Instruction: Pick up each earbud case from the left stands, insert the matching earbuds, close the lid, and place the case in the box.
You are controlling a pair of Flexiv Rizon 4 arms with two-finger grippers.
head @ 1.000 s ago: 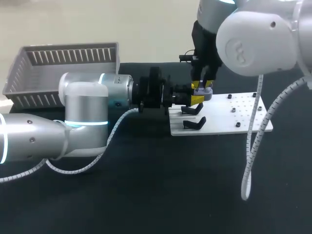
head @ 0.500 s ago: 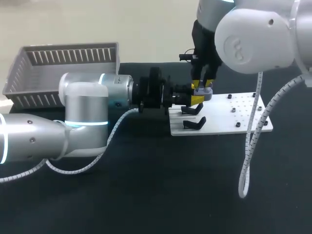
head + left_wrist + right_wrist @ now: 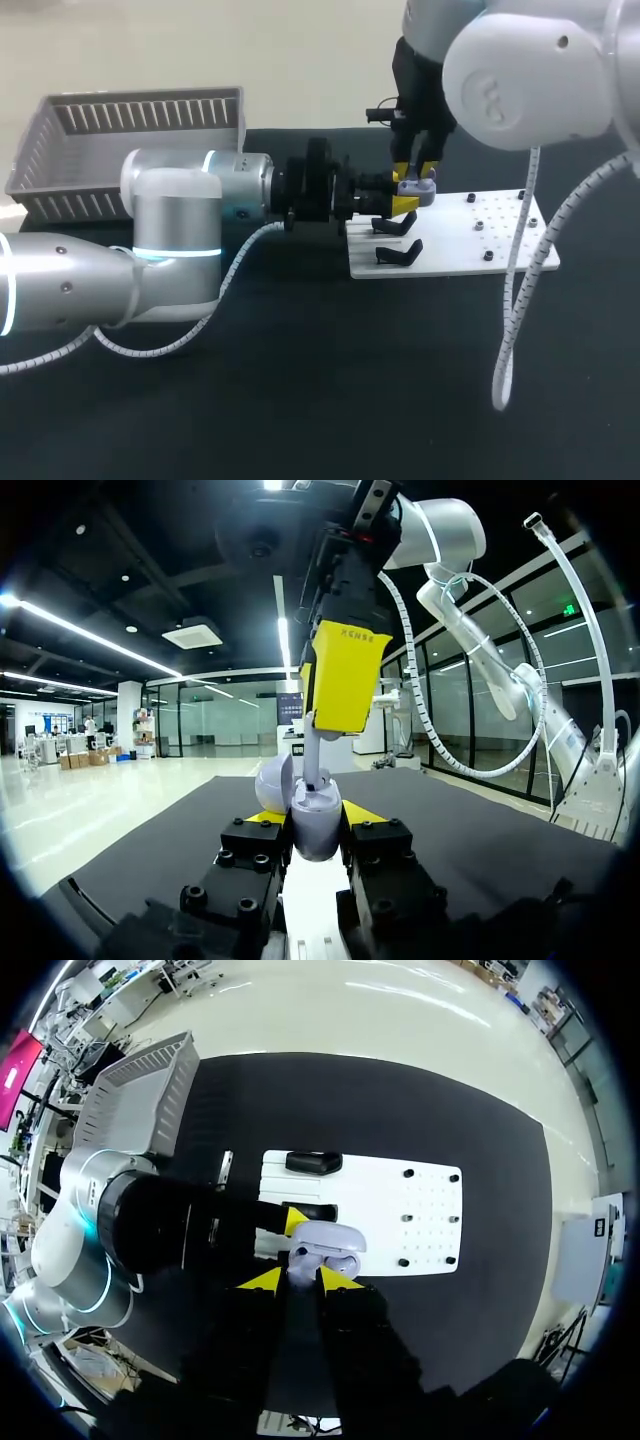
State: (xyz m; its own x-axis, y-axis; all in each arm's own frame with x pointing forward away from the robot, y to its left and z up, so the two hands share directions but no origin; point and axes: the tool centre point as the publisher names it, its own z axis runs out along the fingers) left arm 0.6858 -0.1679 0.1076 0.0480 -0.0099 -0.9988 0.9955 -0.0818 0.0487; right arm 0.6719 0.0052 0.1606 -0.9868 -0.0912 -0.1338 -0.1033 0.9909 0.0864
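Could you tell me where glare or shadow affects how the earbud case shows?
Head view: the earbud case sits below the brightly lit right arm. Left wrist view: room lights glare behind, yet the case is evenly lit. Right wrist view: the right gripper is shadowed; the case stands out.

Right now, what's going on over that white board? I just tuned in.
The left gripper is shut on a lavender earbud case and holds it, lid open, above the white board. The right gripper hangs straight above the open case, right at its mouth. It holds an earbud. The nearer black stand on the board holds nothing. The grey box sits at the table's far left.
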